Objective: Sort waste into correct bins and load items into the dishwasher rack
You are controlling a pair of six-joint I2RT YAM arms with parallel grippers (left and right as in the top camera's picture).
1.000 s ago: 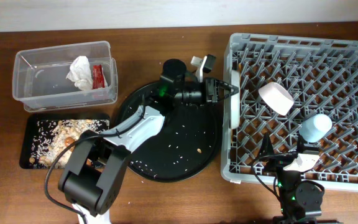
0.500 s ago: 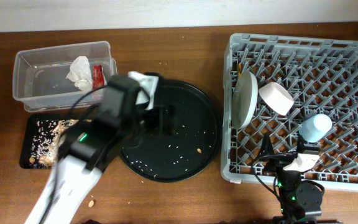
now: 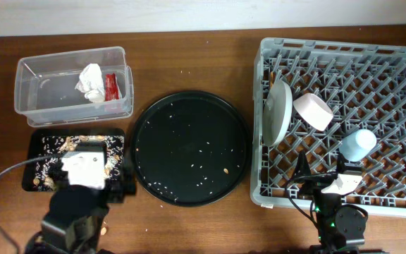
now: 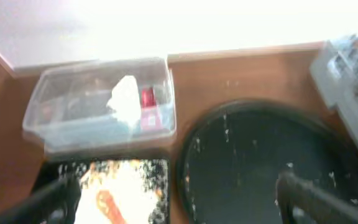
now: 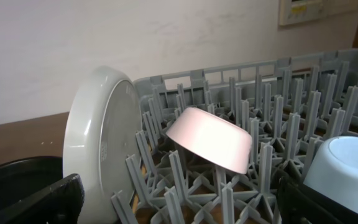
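By the look of things, the sorting and loading were all but finished, with no step plainly in hand. The napkin [image 3: 89, 81] and wrapper [image 3: 111, 86] lay together in the tub [image 3: 72, 55]. The rice [image 4: 126, 180] and sausage piece [image 4: 107, 205] sat in the black tray [image 3: 28, 169]. In the rack [image 3: 344, 44], the plate [image 3: 279, 113] stood on edge between pegs at the left. The bowl [image 3: 314, 111] leaned mouth-down just beside it, and the cup [image 3: 358, 144] sat inverted nearer the front. The chopsticks could not be seen in any view, so whether they were loaded could not be told. A few crumbs dotted the round tray [image 3: 189, 148].

The left claw [image 4: 178, 186] had its fingers wide apart and held nothing. It hung high at the near-left of the surface [image 3: 189, 63], over the near end of the black tray. The scraps lay below it toward its left finger, and the tub was well beyond. The right claw [image 5: 179, 193] was likewise spread and empty at the rack's near edge. The plate stood ahead toward its left finger, the bowl ahead between the fingers, and the cup by its right finger, none of them touched.

The next move probably called for reaching down to the food scraps in the black tray.
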